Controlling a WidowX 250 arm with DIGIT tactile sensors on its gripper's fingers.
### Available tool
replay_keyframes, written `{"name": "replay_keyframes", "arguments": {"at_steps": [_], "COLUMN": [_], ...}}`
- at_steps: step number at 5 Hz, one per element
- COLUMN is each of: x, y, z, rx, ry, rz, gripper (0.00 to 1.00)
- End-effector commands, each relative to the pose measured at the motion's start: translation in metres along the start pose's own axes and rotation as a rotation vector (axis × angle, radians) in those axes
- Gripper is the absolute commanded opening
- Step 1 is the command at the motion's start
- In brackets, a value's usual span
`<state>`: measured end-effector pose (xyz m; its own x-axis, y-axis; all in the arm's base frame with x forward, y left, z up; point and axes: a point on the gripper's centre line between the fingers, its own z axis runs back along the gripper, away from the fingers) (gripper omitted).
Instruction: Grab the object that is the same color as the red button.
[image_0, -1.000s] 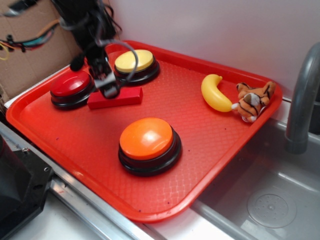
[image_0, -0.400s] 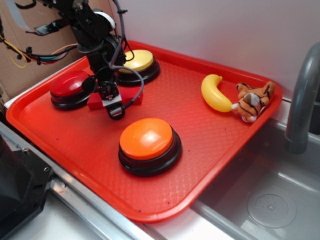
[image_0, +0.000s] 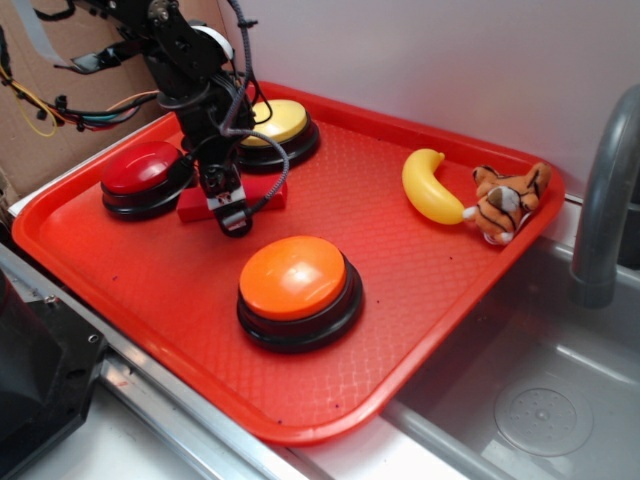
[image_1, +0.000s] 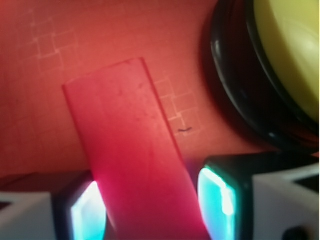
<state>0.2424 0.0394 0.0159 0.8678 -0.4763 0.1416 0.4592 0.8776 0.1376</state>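
The red block (image_0: 190, 206) lies flat on the red tray (image_0: 430, 300), between the red button (image_0: 140, 170) and the yellow-capped button (image_0: 268, 122). My gripper (image_0: 226, 206) is down over the block's middle and hides that part. In the wrist view the block (image_1: 127, 135) runs up between the two lit pads (image_1: 90, 212). Both pads press against its long sides, so my gripper (image_1: 152, 210) is shut on it. The block still rests on the tray.
An orange-capped button (image_0: 293, 277) stands in front of the gripper. A yellow banana (image_0: 430, 187) and a toy tiger (image_0: 508, 203) lie at the tray's far right. The yellow button's black base (image_1: 235, 95) is close on the wrist view's right. A sink (image_0: 560, 410) and faucet (image_0: 605, 200) lie to the right.
My gripper has come down from just above the block to straddle it at tray level. The block has not shifted.
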Motion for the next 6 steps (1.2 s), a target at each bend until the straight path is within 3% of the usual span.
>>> {"name": "replay_keyframes", "arguments": {"at_steps": [1, 2, 4, 5, 6], "x": [0.006, 0.011, 0.03, 0.033, 0.024], "y": [0.001, -0.005, -0.01, -0.005, 0.005], "z": [0.005, 0.022, 0.096, 0.129, 0.164], "rx": [0.005, -0.018, 0.012, -0.015, -0.053], "ry": [-0.006, -0.032, 0.025, 0.073, 0.029], "rz": [0.016, 0.121, 0.452, 0.564, 0.697], "gripper": [0.0, 0.0, 0.0, 0.0, 0.0]}}
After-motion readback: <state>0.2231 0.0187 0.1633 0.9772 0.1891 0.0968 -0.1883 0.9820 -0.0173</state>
